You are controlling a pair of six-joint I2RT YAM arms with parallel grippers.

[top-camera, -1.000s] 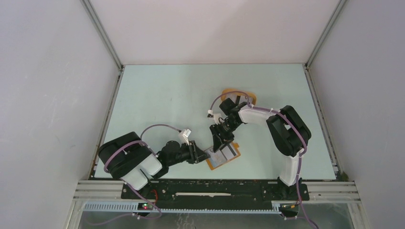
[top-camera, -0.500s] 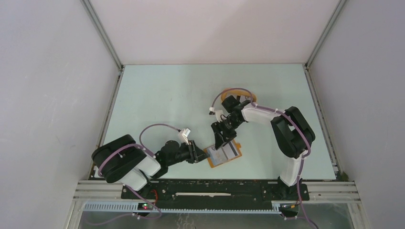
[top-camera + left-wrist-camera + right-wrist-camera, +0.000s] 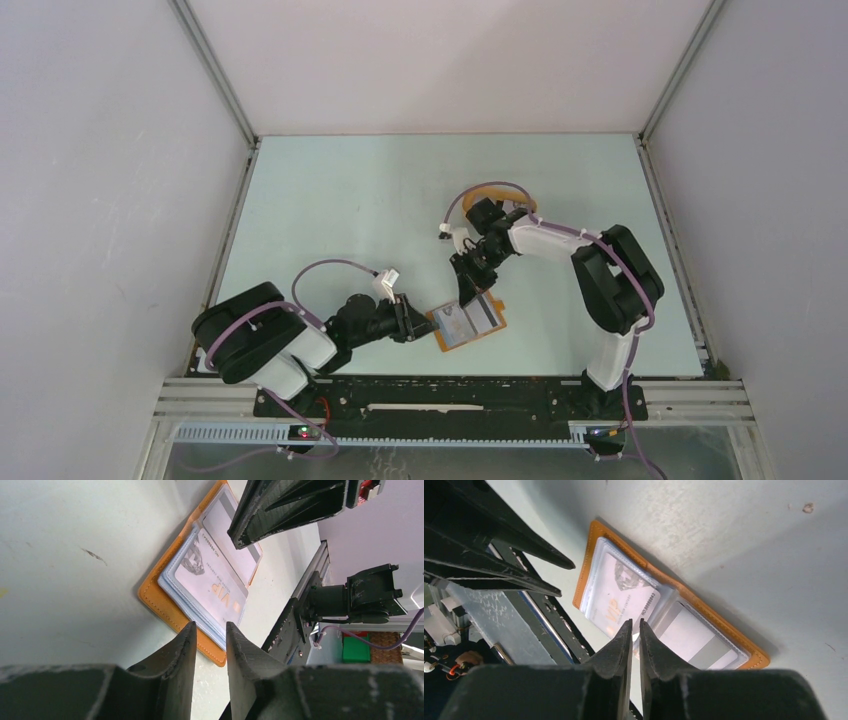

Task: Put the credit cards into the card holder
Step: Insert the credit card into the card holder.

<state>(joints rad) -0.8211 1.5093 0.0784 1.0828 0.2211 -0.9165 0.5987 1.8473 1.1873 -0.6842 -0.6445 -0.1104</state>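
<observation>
The card holder [image 3: 468, 322] lay open and flat on the pale desk [image 3: 330, 200], near its front edge and between the two arms. Its clear sleeves faced up inside the orange-brown cover. One sleeve held a pale VIP card [image 3: 619, 597], and the sleeve beside it held a striped card [image 3: 696, 637] with a grey band across it.

The left end effector [image 3: 418, 326] sat low at the holder's left edge. In its wrist view its fingers [image 3: 175, 650] stood slightly apart with nothing between them, and their tips were just beside the holder's orange border. Whether they touched it could not be told.

The right end effector [image 3: 468, 297] pointed down at the holder from the far side. Seen from its own wrist, its tips hung over the line where the two sleeves met. Its fingers [image 3: 616, 650] were drawn almost together, leaving only a thin slit, and gripped nothing that could be seen. Contact with the sleeve could not be judged.
</observation>
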